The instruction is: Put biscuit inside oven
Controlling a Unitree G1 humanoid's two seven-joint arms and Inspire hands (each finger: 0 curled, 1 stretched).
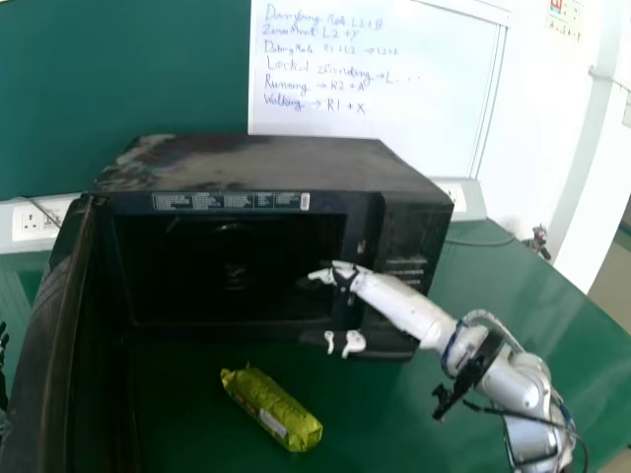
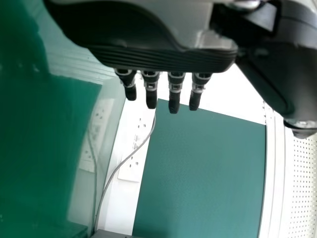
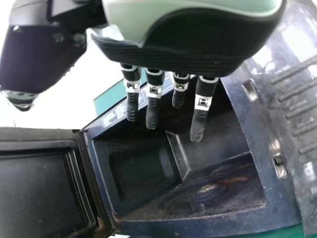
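Can see shiny, wrinkled plastic wrap on the biscuit packet, smooth glossy finish on the table, and perhaps smudged, painted metal on the oven.

1 whiteboard leans against a green wall panel.

The oven's mouth lies open just left of the right hand.
There is a way in to the hand's left, bounded by the roof above, the control panel on the hand's right and the swung-out door well to its left. The door stands between the left hand and the mouth. The packet lies on the tabletop before the mouth, lower than the right hand and to its left.
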